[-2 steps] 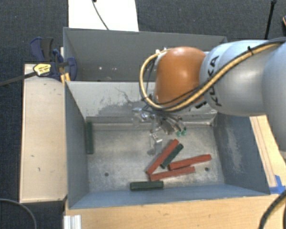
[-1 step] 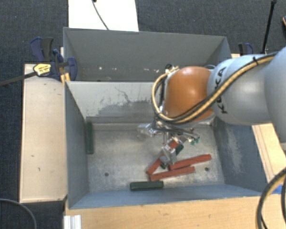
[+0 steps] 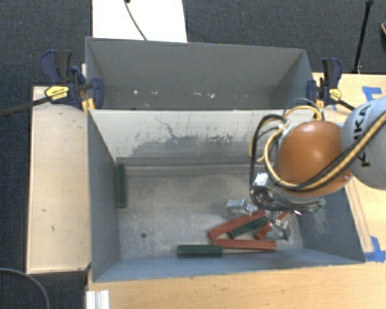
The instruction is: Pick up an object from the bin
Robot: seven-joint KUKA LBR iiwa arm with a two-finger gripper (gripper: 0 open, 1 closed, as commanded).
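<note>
The grey metal bin (image 3: 161,205) had a scuffed floor. A dark green bar (image 3: 120,185) lay along its left wall, and another green bar (image 3: 199,251) lay flat by the near wall. To the right, red bars (image 3: 241,242) were heaped crosswise under a third green piece (image 3: 249,224), with a small silvery part (image 3: 235,206) just beyond.

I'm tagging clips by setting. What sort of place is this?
Probably a robotics lab's grasping test cell: a robot arm reaches into a grey metal bin holding a few loose red and green sticks, with dark carpet around it.
</note>
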